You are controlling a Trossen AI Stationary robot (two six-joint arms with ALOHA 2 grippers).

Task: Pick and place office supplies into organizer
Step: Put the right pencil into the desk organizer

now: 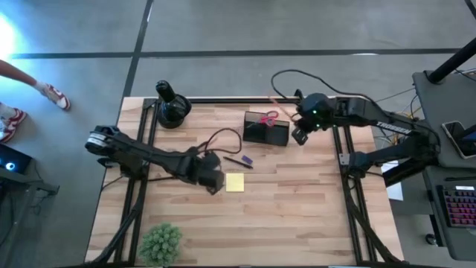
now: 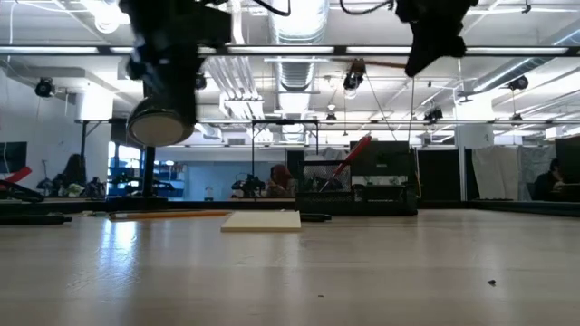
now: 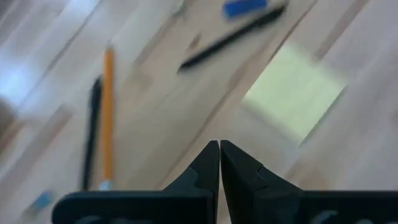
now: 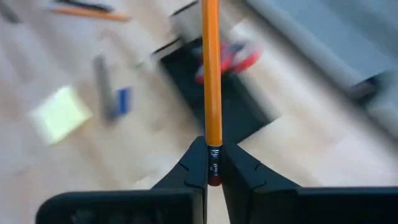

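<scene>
The black organizer (image 1: 266,129) stands at the far middle of the table with the red-handled scissors (image 1: 269,117) upright in it. My right gripper (image 1: 300,136) hovers just right of it, shut on an orange pencil (image 4: 211,68). My left gripper (image 3: 219,147) is shut and empty, raised beside the yellow sticky-note pad (image 1: 235,182), which lies flat. The black pen (image 1: 236,159) and the small purple piece (image 1: 247,159) lie between pad and organizer. A second orange pencil (image 3: 107,112) lies on the wood next to another black pen. My right gripper pinches the orange pencil at its eraser end (image 4: 213,163) between the two fingers. The pencil runs straight out ahead along the fingers and is lifted clear of the table; in the low view it shows high up and roughly level (image 2: 379,63), over the organizer (image 2: 381,193).
A round black object with an upright knob (image 1: 172,109) stands at the far left of the table, and a small green plant (image 1: 160,243) at the near left edge. A dark cable (image 1: 222,138) loops left of the organizer. Bare wood (image 1: 297,216) spans the near right.
</scene>
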